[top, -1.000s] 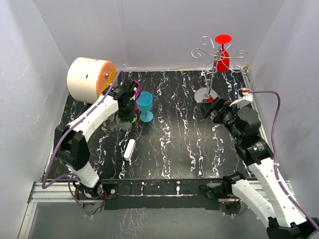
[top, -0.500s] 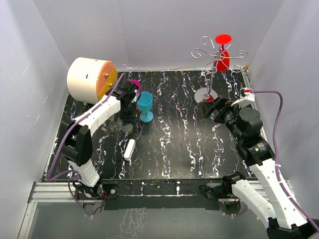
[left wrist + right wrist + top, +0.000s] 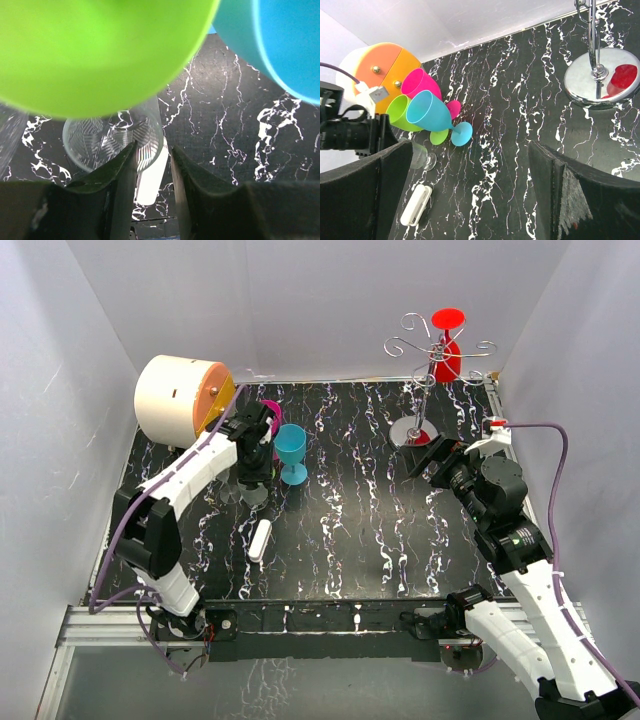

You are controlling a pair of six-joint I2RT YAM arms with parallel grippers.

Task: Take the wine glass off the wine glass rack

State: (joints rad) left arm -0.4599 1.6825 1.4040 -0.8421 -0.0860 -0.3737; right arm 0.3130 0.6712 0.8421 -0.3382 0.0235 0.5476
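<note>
The silver wire wine glass rack [image 3: 411, 430] stands at the back right; its round base [image 3: 601, 77] shows in the right wrist view. A red wine glass [image 3: 447, 350] hangs upside down from its scroll arms. My right gripper [image 3: 428, 455] is open and empty, just in front of the base and below the glass; its jaws [image 3: 470, 150] stand wide apart. My left gripper [image 3: 252, 472] is at the left by a green glass [image 3: 95, 45], a blue glass [image 3: 291, 450] and a clear glass [image 3: 112, 140]. Its jaws [image 3: 152, 150] stand slightly apart and hold nothing.
A cream drum with an orange face [image 3: 180, 395] lies at the back left. A pink glass [image 3: 420, 82] stands behind the green one. A white oblong object [image 3: 261, 539] lies on the black marbled table [image 3: 350, 530]. White walls enclose three sides.
My left gripper has shifted slightly beside the group of glasses. My right gripper has barely moved. The red glass has not moved.
</note>
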